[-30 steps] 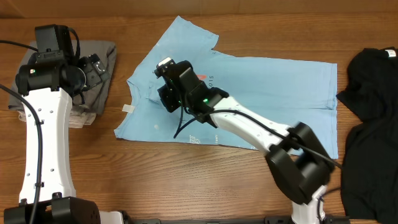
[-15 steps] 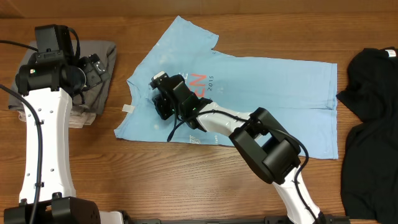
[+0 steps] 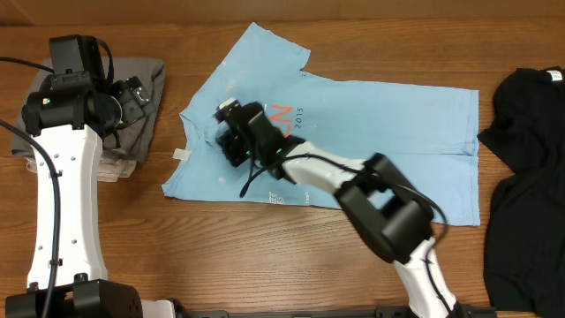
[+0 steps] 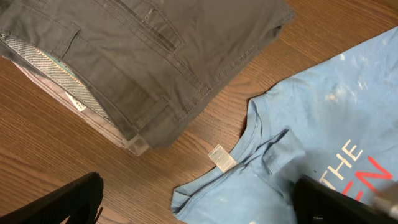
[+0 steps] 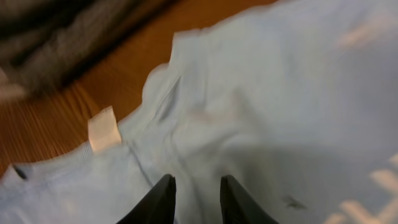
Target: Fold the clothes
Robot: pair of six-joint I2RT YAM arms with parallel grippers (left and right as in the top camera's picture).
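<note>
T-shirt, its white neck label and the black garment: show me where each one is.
T-shirt [image 3: 397,115]: overhead view, on plain blue cloth beside the lettering.
white neck label [image 4: 222,158]: left wrist view, middle of the tag at the collar.
black garment [image 3: 525,115]: overhead view, on its upper part.

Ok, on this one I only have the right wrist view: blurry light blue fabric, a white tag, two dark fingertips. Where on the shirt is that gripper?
Observer: Seen from overhead, the right gripper is over the chest of the T-shirt, just inside the collar and left of the coral-red lettering.
Reviewer: What is the dark blur at my top left?
Observer: A folded grey garment lying beside the collar. The left wrist view shows it sharply.
Reviewer: And the other arm?
Observer: The left gripper is by that grey garment, jaws wide open, holding nothing.
Reviewer: Any other clothes?
Observer: A black garment lies to the right of the shirt's hem.
</note>
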